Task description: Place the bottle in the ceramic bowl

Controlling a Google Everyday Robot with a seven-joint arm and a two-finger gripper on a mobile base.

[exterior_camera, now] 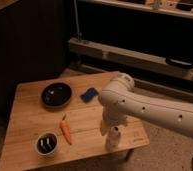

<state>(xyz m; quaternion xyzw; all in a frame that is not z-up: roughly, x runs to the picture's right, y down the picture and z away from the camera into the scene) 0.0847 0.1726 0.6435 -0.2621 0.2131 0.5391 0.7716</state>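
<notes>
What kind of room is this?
Probably a lab or test room, not a home: a low wooden table with a black bowl, carrot and bottle, metal shelving behind. The gripper hangs at the bottle, near the table's front edge.

claw (110, 128) at bottle (113, 140), front right on table (30, 117), ceramic bowl (58, 104) back left
</notes>
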